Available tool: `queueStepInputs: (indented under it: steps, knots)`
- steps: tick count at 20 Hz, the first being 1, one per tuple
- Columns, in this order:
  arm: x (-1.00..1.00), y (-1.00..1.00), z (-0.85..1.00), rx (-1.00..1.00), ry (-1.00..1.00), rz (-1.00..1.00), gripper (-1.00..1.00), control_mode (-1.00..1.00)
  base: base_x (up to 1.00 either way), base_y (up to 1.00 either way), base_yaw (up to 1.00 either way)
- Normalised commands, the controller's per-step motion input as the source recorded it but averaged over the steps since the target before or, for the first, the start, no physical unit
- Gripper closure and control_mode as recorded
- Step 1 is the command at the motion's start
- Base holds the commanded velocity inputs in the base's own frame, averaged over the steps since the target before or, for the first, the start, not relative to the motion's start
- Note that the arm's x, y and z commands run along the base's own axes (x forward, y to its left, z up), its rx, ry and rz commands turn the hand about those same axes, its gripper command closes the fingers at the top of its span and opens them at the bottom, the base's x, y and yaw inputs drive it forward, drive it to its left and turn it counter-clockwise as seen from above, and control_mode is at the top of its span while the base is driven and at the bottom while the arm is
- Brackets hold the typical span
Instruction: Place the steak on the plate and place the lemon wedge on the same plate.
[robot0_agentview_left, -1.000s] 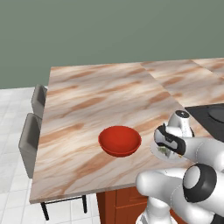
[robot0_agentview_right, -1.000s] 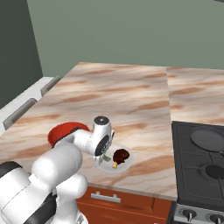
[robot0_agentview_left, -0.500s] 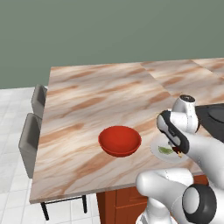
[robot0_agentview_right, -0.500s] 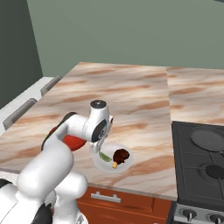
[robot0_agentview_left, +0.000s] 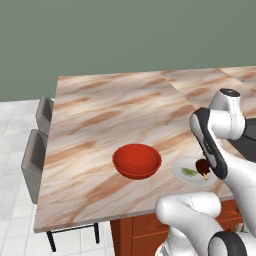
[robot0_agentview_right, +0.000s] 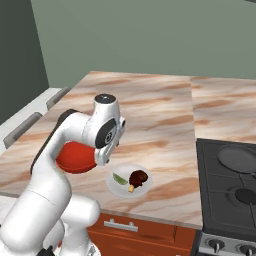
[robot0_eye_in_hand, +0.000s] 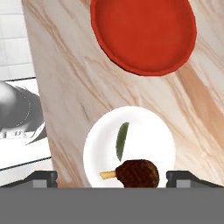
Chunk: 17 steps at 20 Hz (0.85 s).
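The white plate lies on the marble counter near its front edge, beside the red bowl. On it rest the dark reddish-brown steak with its tan bit and the thin green lemon wedge, close together without touching. In the right base view the plate holds the steak and lemon wedge just right of the arm. My gripper hangs above the plate, open, its fingertips wide apart with nothing held. In the left base view the arm partly covers the plate and the steak.
A red bowl sits left of the plate on the counter. A black stove with a dark pan lies to the right. Two grey chairs stand at the counter's left side.
The hand has risen off the plate, uncovering the lemon wedge beside the steak. The jaws have spread slightly wider.
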Motion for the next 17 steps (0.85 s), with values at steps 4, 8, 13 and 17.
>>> queueStepInputs:
  steps: [4, 8, 13, 17]
  knots:
    - [-0.72, 0.0, 0.49, 0.0, 0.0, -0.02, -1.0, -1.0, 0.0, 0.0, 0.0]
    - [-0.52, 0.05, 0.53, 0.0, 0.0, -0.01, -1.0, -1.0, 0.0, 0.0, 0.0]
    - [-0.3, 0.18, 0.41, 0.0, 0.0, 0.0, -1.0, -1.0, 0.0, 0.0, 0.0]
    - [-0.29, 0.18, 0.27, 0.0, 0.0, 0.0, -1.0, -1.0, 0.0, 0.0, 0.0]
